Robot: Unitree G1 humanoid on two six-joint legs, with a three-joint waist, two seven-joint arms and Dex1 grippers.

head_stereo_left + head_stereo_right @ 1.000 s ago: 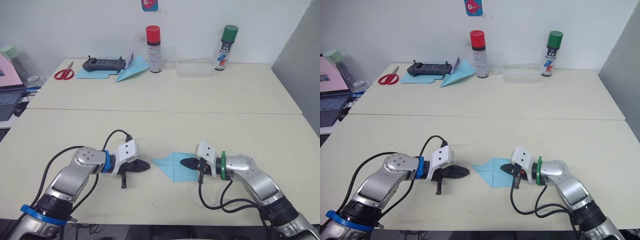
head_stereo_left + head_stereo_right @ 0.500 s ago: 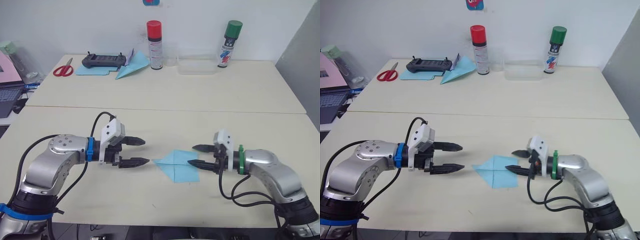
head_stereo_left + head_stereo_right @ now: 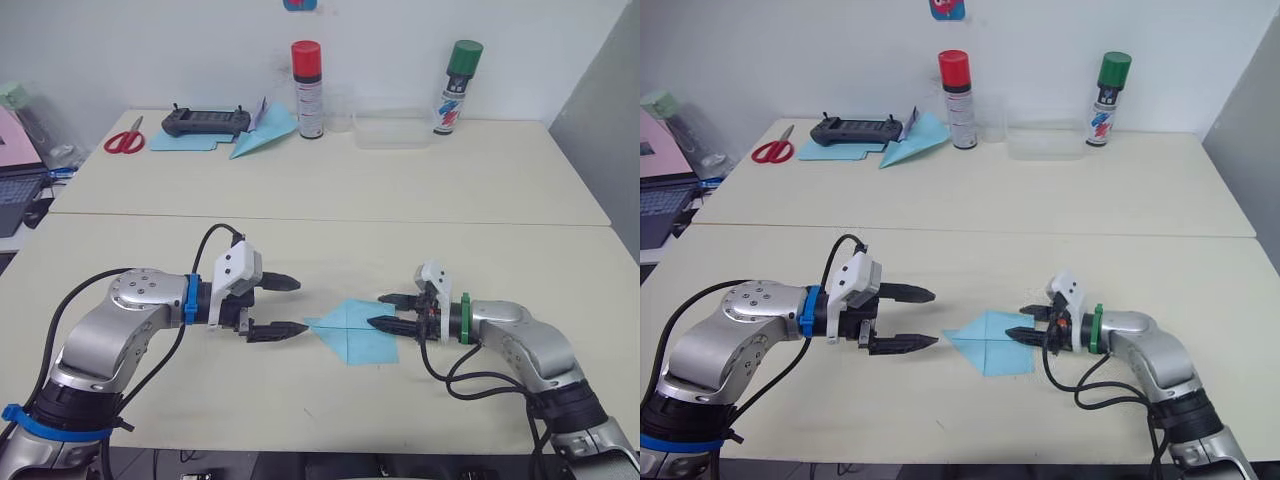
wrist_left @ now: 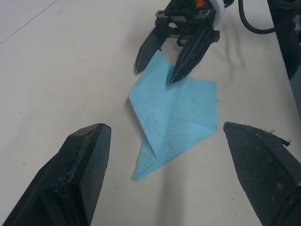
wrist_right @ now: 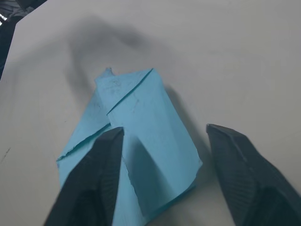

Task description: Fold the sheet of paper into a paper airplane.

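Bare cream tabletop (image 3: 330, 400) surrounds my folded light-blue paper wedge (image 3: 352, 330); left gripper (image 3: 282, 306) gapes beside its tip, right gripper (image 3: 385, 311) spread, one finger touching it.

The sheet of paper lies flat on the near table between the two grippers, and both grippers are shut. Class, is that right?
Not quite. The sheet of paper does lie flat on the near table between the two grippers, but both are open. The left eye view shows the left gripper with its fingers spread, and the right gripper with its fingers apart at the sheet's edge.
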